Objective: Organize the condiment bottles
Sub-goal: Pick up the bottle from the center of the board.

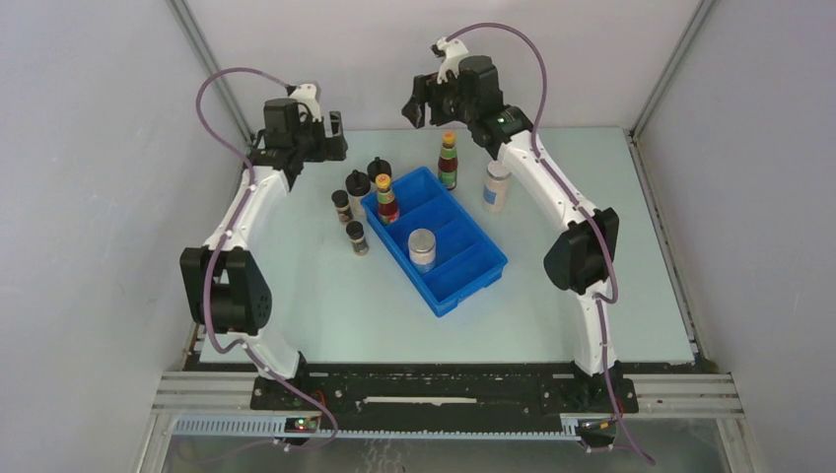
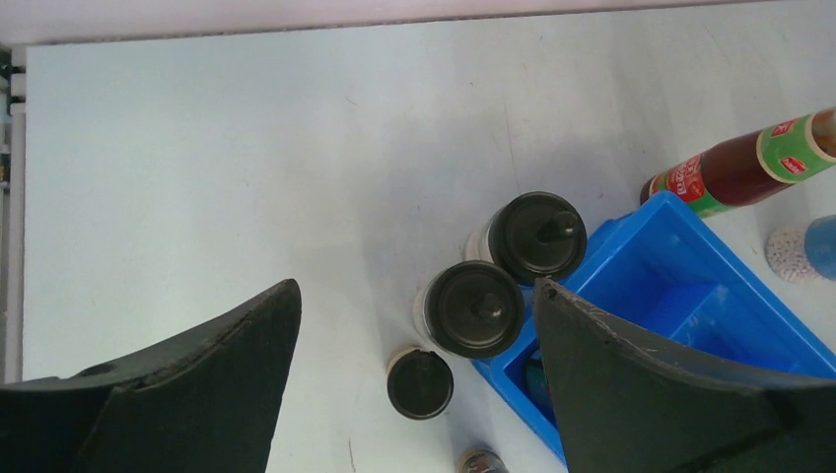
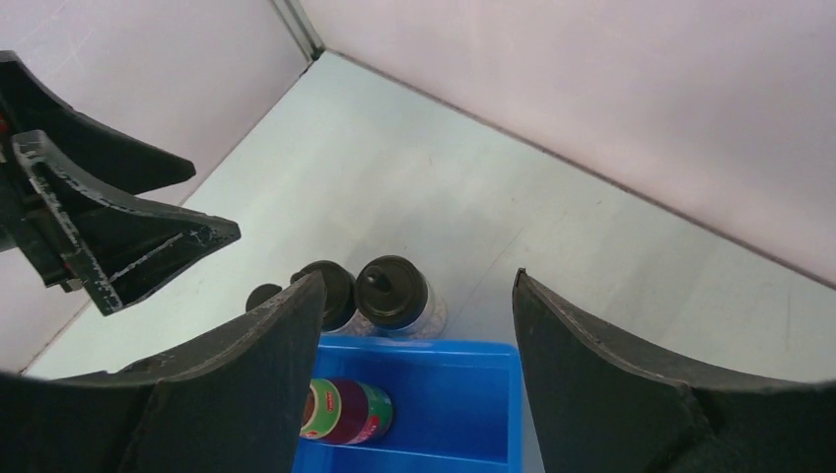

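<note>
The blue tray (image 1: 471, 277) holds a dark-red bottle (image 1: 387, 198) in its far compartment and a pale capped jar (image 1: 422, 248) in the middle one. A second dark-red bottle (image 1: 449, 161) and a white-capped jar (image 1: 496, 185) stand behind the tray. Four black-lidded spice jars stand left of it: (image 1: 380, 169), (image 1: 357, 184), (image 1: 341, 205), (image 1: 357, 237). My left gripper (image 1: 332, 136) is open and empty, high above these jars (image 2: 479, 307). My right gripper (image 1: 422, 102) is open and empty, above the tray's far end (image 3: 463, 394) and the bottle inside (image 3: 345, 411).
Grey walls close in the table at the back and both sides. The tray lies diagonally across the table's middle. In the right wrist view the left gripper (image 3: 108, 236) shows at the left, close to the black-lidded jars (image 3: 394, 293).
</note>
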Tool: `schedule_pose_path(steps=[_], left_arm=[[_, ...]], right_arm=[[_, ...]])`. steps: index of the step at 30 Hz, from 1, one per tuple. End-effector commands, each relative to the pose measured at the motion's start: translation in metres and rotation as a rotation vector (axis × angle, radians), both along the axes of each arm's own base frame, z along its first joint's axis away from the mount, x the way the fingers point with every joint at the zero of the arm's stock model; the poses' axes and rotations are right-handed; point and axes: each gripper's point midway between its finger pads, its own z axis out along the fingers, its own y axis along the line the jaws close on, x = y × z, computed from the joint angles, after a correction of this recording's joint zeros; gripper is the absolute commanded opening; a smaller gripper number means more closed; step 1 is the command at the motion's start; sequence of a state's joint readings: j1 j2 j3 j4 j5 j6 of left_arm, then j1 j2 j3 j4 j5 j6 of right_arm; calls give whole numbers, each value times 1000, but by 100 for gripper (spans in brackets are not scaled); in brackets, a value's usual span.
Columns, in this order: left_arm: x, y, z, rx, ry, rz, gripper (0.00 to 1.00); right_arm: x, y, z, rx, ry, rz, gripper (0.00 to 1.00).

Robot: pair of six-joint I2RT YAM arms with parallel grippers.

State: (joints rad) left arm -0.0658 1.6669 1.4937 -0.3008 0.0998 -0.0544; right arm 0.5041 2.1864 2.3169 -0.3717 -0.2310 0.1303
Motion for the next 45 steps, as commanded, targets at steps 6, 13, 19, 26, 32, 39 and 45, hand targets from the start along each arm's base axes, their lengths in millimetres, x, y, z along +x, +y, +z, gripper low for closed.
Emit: schedule_pose_path(steps=[6,13,19,26,32,39,45], left_arm=[[7,-12,18,3,24,-102,87],[13,-21,8,26,91,-160,84],[16,-33,-5,92,148,-173,84],[7,-33,-16,91,197,-171,87],[-7,-30,-25,85,240,-154,88],[-18,-29,-40,76,287,-143,88],[-19,-32,-53,58,320,-151,87]], right_arm=[[-8,-14,28,-21,-71,-39,79],[-12,-20,27,-41,-74,-56,79],[-14,-28,26,-56,-76,-74,79],[-17,-32,21,-53,-65,-78,79],[-24,-32,24,-43,-64,-75,79],[-33,-33,24,-40,-66,-76,79],[-35,-35,24,-43,-68,-79,79]])
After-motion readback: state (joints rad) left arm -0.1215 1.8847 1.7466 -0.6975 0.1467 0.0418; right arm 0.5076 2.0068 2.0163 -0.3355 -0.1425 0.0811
